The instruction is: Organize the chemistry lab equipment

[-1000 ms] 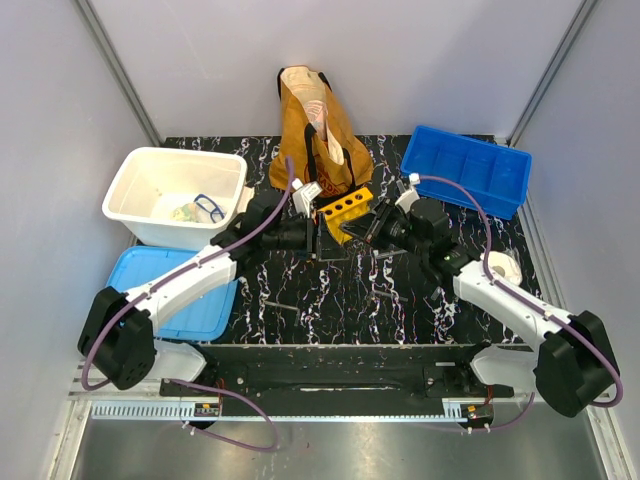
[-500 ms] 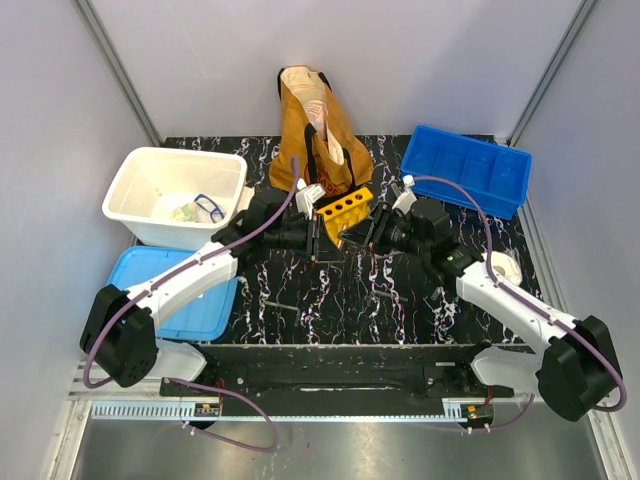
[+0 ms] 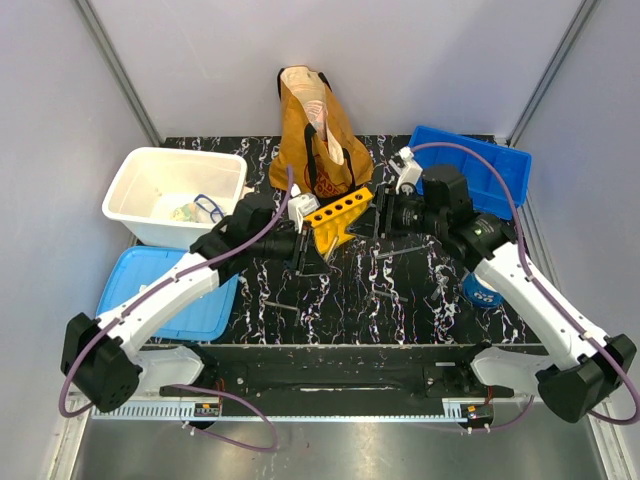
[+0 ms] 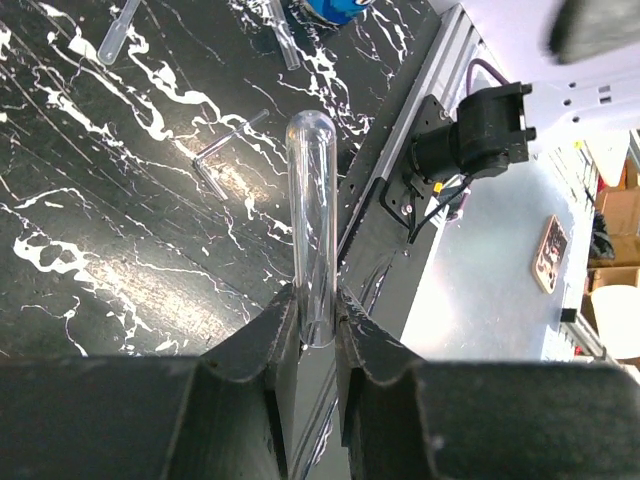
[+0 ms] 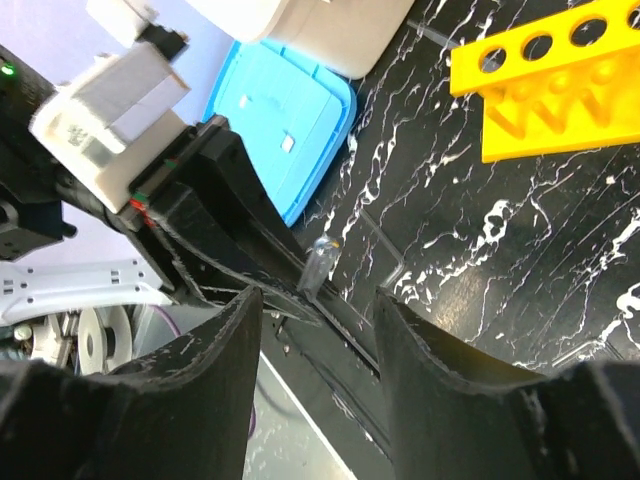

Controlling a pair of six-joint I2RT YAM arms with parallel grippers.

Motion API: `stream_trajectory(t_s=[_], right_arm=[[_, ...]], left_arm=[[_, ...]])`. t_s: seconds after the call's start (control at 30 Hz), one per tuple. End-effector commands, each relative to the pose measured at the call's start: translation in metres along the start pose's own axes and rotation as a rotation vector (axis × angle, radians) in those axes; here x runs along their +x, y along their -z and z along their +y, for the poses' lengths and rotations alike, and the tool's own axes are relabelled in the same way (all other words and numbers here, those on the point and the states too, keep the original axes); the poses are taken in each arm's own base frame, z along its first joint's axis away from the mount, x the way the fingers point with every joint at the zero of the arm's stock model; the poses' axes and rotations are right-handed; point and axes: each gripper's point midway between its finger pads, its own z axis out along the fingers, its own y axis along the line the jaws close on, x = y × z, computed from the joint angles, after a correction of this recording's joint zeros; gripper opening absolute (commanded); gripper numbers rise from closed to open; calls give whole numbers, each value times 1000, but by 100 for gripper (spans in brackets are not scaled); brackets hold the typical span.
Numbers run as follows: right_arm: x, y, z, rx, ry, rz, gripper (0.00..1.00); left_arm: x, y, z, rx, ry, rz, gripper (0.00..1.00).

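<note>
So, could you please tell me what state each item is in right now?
left gripper: shut on test tube
test tube: clamped, empty
right gripper: open, empty
yellow rack: holes empty
white bin: uncovered
blue lid: lying flat
tote bag: upright, mouth open

From the bottom corners of the top view, the left arm (image 3: 168, 290) and right arm (image 3: 530, 292) reach up toward mid-frame, wrists turned inward so their grippers face each other: the left gripper (image 3: 312, 248) pinches a tube (image 4: 312, 230), and the right gripper (image 3: 377, 222) has jaws apart, empty.
</note>
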Motion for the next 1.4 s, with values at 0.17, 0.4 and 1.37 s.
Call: stream_trajectory(t_s=[0.17,0.4,1.37], right_arm=[[13,-1,33,-181,47,186,54],[11,-16,35,-233,25,218,50],[28,-40,20,-262,-16,299,30]], left_arm=[[-12,18,-23,32,-161,-60,11],[-9,19,-25,40,-170,-39,11],[-5,14,-14,8,-155,-22,11]])
